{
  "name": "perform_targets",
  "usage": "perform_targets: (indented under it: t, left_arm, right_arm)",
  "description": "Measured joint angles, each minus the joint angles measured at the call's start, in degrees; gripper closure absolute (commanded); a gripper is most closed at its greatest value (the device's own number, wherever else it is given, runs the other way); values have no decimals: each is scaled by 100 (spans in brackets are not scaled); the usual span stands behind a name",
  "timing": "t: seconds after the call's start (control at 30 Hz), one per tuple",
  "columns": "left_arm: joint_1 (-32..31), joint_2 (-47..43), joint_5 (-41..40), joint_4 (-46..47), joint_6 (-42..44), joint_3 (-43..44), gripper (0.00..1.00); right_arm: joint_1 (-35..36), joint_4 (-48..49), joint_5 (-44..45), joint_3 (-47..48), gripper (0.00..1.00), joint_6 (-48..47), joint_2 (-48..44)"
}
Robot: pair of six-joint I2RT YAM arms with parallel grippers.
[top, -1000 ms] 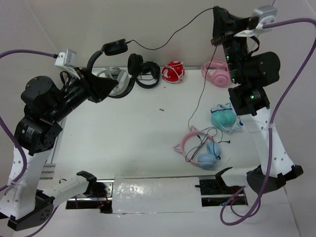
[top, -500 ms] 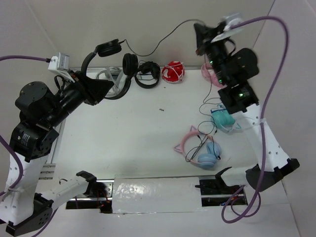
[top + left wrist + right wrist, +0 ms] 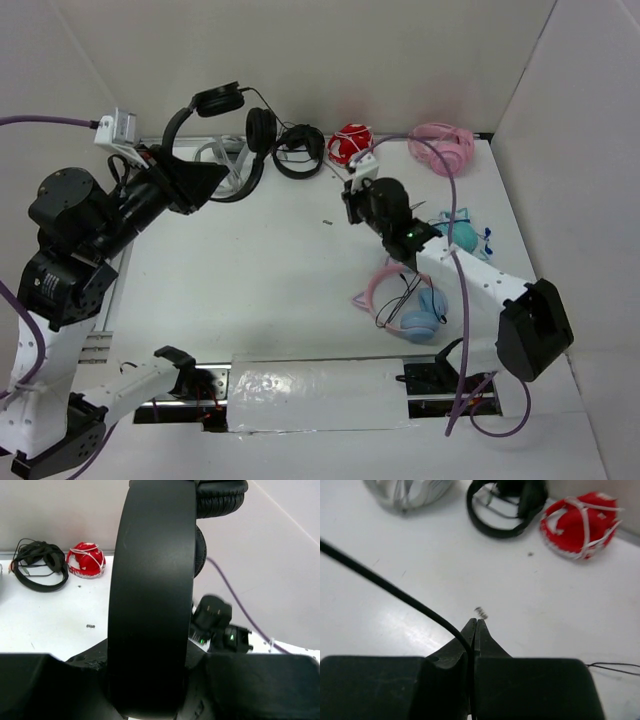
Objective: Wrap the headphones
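The headphones (image 3: 218,98) hang in the air over the back left of the table, one ear cup high and the other lower beside it. My left gripper (image 3: 213,172) is shut on their black headband (image 3: 150,595), which fills the left wrist view, an ear cup (image 3: 220,497) showing at the top. The thin black cord (image 3: 385,583) runs from the upper left into my right gripper (image 3: 476,625), which is shut on it. That right gripper (image 3: 347,207) sits low over the middle of the table.
Along the back edge lie a white pair (image 3: 225,152), a chunkier black pair (image 3: 300,150), a red pair (image 3: 350,146) and a pink pair (image 3: 440,148). A teal pair (image 3: 455,236) and a pink cat-ear pair (image 3: 405,300) lie right of the right gripper. A small speck (image 3: 327,222) lies mid-table.
My right arm has swung from high at the back right down to low over the table's middle, taking the cord with it. The left arm and the headphones have hardly moved.
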Motion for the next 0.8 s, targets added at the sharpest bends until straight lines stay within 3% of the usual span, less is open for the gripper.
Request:
perform_targets:
  t: [0.17,0.27,0.57,0.8]
  left_arm:
    - [17,400,131,46,-17,0,100]
    - [96,748,525,101,-26,-2,100]
    - [352,1075,2616,367,-70,-179,100]
    - [522,885,2656,522,-306,-319,100]
  right_arm:
    - [807,291,284,-688,100,289,87]
    - [944,378,479,-811,100,498,254]
    - [1215,680,1132,-304,100,868,1268]
    - [1733,1399,693,-586,100,905,1283]
